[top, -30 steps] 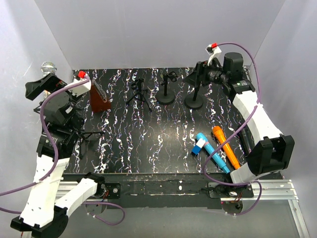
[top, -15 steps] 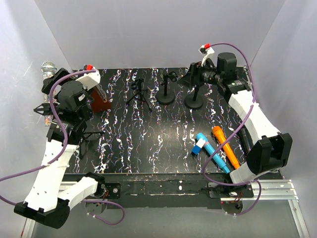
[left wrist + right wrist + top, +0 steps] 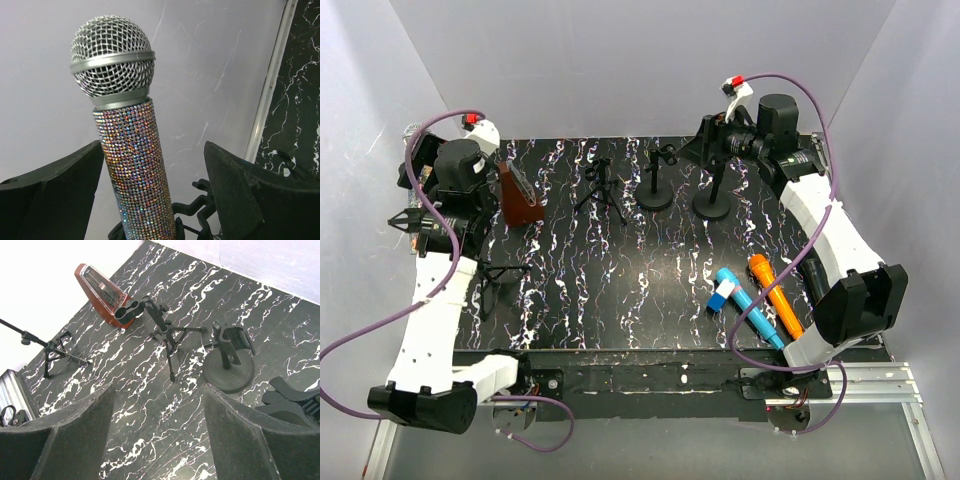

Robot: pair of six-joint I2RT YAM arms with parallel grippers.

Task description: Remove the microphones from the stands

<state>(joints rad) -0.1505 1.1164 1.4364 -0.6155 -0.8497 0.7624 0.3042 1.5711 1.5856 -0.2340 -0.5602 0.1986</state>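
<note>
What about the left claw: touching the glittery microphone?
Cannot tell. Left wrist view: the left gripper's one finger clears the microphone; the other's edge meets its outline.

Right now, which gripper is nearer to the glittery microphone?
Left. The left gripper has its open fingers on either side of the microphone body, at the far left. The right gripper hangs open across the table, above the round-base stands at the far right.

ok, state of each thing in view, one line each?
microphone: upright, seated in its stand clip, not lifted.
left gripper: open, fingers either side of the microphone.
right gripper: open, empty, above the table.
tripod stand: upright, clip empty.
round-base stand next to it: upright, holder empty.
metronome: upright.
</note>
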